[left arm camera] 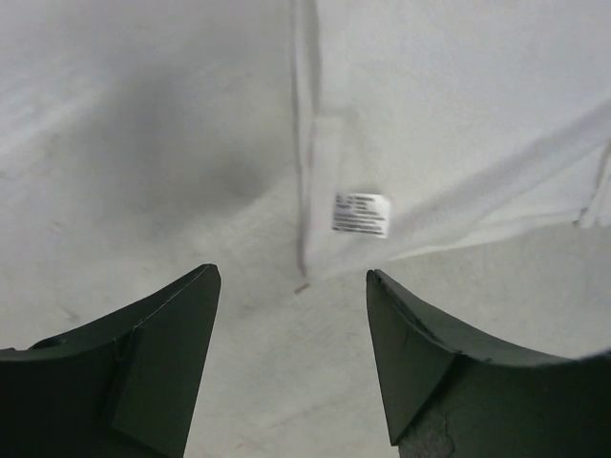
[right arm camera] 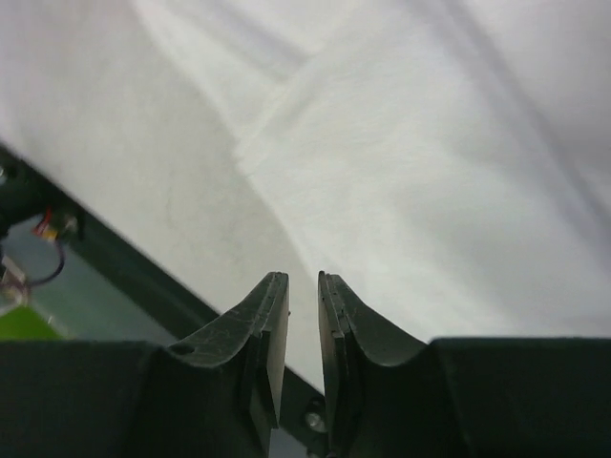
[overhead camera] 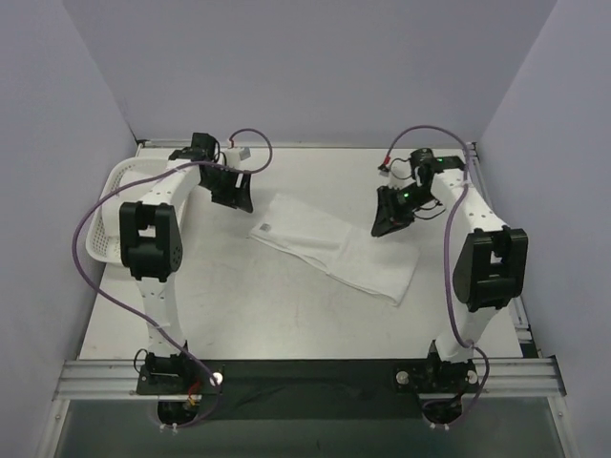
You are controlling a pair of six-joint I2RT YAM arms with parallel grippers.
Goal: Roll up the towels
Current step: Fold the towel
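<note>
The soft, limp towel [overhead camera: 334, 246] is judged best pinched at the corner by its label [left arm camera: 361, 214]. Near that corner the left pincer [left arm camera: 293, 275] is spread and empty. The right pincer [right arm camera: 303, 277] is nearly closed on nothing.

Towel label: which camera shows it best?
Left wrist: the label sits large near the towel corner, print lines visible though unreadable. Top external shows it only as a tiny grey speck. Right wrist shows cloth, no label.

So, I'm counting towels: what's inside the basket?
The basket shows only its lattice rim and a strip of inside, with nothing seen in it. The left arm covers the rest, so I cannot tell.
</note>
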